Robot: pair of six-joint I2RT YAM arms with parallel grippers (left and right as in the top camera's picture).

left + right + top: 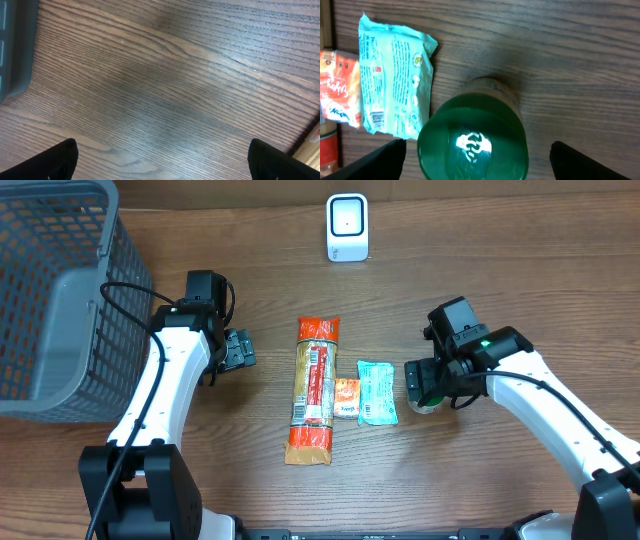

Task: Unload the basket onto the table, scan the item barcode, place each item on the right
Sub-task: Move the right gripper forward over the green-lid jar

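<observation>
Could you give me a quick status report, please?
Left fingers open over table. Right fingers open, straddling green-lidded jar, no contact. Scanner at far edge, path looks clear.

White shells cover the left arm (pixel 165 385) and right arm (pixel 550 395) between black joints; the left gripper (pixel 240 350) and right gripper (pixel 422 388) are black. A black cable (pixel 125 285) loops off the left arm.

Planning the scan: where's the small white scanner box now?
Overhead view: the small white scanner box stands mid-far on the wooden table, beyond the long orange packet, apart from it.
</observation>
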